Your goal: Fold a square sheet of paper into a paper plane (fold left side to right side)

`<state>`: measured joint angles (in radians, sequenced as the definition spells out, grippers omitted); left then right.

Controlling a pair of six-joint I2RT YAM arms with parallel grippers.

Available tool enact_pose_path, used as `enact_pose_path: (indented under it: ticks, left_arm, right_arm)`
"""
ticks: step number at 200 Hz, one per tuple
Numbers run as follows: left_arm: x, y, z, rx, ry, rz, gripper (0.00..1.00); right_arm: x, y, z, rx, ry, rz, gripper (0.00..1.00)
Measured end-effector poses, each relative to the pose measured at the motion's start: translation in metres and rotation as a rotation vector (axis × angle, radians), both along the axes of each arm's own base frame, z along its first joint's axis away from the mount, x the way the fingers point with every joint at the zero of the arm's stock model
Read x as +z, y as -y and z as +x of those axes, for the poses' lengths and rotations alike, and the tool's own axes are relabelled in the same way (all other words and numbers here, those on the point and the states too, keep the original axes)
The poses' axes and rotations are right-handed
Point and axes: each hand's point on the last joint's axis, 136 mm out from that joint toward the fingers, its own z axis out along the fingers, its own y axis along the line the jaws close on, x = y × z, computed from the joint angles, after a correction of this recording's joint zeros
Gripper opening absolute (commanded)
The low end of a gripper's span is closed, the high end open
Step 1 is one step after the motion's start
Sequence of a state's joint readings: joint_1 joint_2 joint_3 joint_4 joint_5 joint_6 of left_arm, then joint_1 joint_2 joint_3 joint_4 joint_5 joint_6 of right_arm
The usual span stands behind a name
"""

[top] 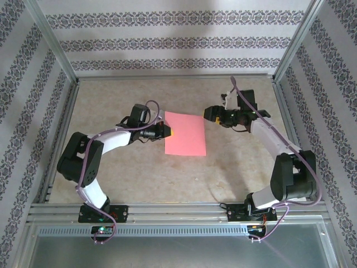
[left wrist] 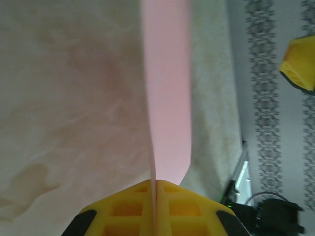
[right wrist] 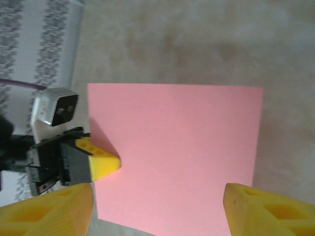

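Left gripper (top: 168,132) clamps the square sheet of paper (top: 187,135) by its left edge (right gripper (top: 211,113) gapes, empty); I'd match edges before creasing.

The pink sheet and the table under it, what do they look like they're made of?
The sheet looks like thin matte paper, plain salmon pink; it bends softly where the left tool pinches its edge. The table has a beige, mottled, stone-like surface with little shine, perhaps laminate or a printed covering; the look leaves that open.
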<state>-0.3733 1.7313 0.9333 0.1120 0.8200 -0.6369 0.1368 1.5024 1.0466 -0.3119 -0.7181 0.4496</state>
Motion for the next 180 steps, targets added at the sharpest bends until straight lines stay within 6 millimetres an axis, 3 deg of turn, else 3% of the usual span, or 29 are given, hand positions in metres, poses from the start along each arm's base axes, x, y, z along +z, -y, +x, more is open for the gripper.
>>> enact_pose_path:
  ticks: [30,50,102,149,180]
  left_arm:
    - [-0.049,-0.010,-0.003,0.021,-0.097,0.109,0.00]
    - [-0.067,-0.015,-0.005,0.024,-0.140,0.161,0.00]
    - [-0.063,-0.017,0.002,0.022,-0.121,0.201,0.00]
    - [-0.066,-0.019,-0.003,0.010,-0.135,0.216,0.00]
    - [-0.063,-0.018,-0.001,0.008,-0.130,0.215,0.19]
  right_arm:
    - [-0.058,-0.002,0.001,-0.046,-0.127,-0.037,0.56]
    - [-0.079,-0.010,0.002,-0.048,-0.173,-0.047,0.45]
    - [-0.113,-0.039,0.002,-0.007,-0.233,-0.071,0.18]
    - [-0.137,-0.040,0.004,-0.014,-0.279,-0.112,0.15]
    - [-0.146,-0.036,0.001,-0.022,-0.299,-0.145,0.15]
